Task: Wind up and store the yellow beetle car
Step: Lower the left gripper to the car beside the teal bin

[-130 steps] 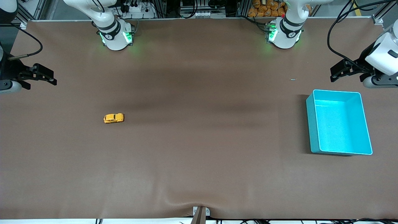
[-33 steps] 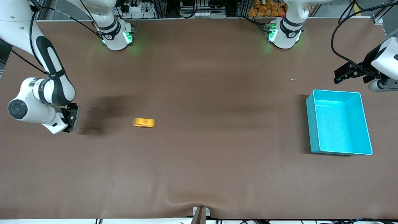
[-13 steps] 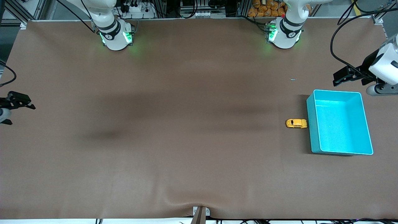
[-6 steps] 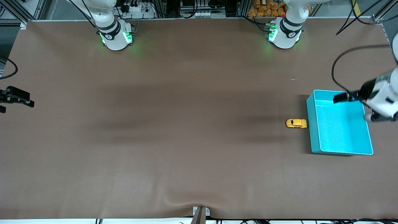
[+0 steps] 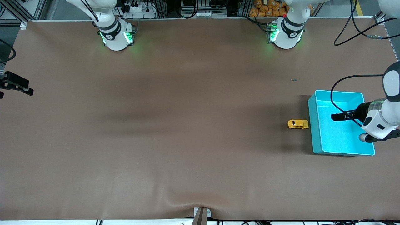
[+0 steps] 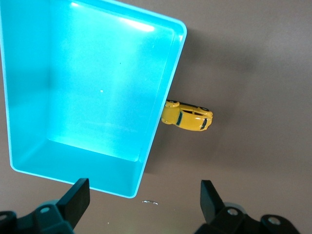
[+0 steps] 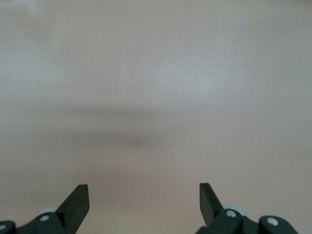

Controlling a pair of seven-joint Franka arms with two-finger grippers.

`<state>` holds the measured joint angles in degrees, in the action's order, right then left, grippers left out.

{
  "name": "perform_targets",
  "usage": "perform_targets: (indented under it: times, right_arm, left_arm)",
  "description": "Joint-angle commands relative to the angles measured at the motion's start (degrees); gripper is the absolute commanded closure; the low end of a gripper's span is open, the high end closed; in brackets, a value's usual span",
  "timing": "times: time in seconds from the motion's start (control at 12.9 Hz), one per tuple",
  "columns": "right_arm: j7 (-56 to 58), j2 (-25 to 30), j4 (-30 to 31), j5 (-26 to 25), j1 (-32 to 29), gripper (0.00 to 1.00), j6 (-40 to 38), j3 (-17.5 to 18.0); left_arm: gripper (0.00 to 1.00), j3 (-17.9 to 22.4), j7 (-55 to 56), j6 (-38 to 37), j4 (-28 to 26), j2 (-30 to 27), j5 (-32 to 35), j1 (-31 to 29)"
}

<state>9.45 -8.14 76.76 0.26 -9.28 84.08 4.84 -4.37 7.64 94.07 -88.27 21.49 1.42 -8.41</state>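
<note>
Hovering over the bin (image 5: 314, 125), the left gripper (image 5: 333, 117) hangs in the air above the turquoise floor with its fingers spread wide and nothing between them. Its arm comes in over the bench (image 5: 187, 140) at the left arm's end, with a black cable looping above the bin's rim. From the left wrist view the two dark fingertips (image 6: 78, 197) stand well apart, and the bin (image 6: 91, 101) and the car (image 6: 187, 116) both show below them, neither one touched.

Sitting on the bench, the car (image 5: 297, 124) is just outside the bin, its one end touching or almost touching the bin's wall that faces the right arm's end of the bench; from these views I cannot tell which. It stands upright on its wheels, lengthwise toward that wall. Relative to the left gripper it lies lower, on the bench surface, apart from the fingertips with the bin wall between.

Waiting at the right arm's end of the bench, the right gripper (image 5: 17, 86) is held up over the bench edge, well apart from the car and the bin. Its fingers (image 7: 75, 200) are spread wide too and hold nothing; the right wrist view shows only bare brown bench below them.

A small pale fleck (image 5: 294, 79) lies on the bench between the left arm's base (image 5: 286, 34) and the bin
</note>
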Motion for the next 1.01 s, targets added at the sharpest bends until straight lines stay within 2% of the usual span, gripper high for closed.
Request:
perform_targets:
  times: [0.0,0.08,0.39,0.62,0.93]
  right_arm:
    - [-1.80,7.85,9.87,0.71,-0.30,0.00,2.74,-0.09]
    - [-1.89,9.09,11.55,0.71,-0.39,0.00,3.19,-0.09]
    - [-2.15,8.40,11.31,0.71,-0.13,0.00,2.93,0.00]
    - [-3.29,8.05,11.39,0.71,0.75,0.00,3.11,0.00]
    - [-5.66,7.52,11.22,0.36,2.60,0.00,6.45,0.00]
  left_arm:
    - [0.00,-0.46,4.55,4.78,-7.85,-4.77,-1.51,-0.47]
    - [0.00,-0.46,6.67,8.20,-12.23,-7.06,-1.51,-0.47]
    - [0.00,-0.55,15.18,20.69,-26.75,-14.28,-1.60,-0.55]
    - [0.00,-0.55,24.94,23.26,-28.89,-14.73,-1.60,-0.55]
    - [0.00,-0.81,45.41,25.81,-29.15,-13.33,-1.95,-0.20]
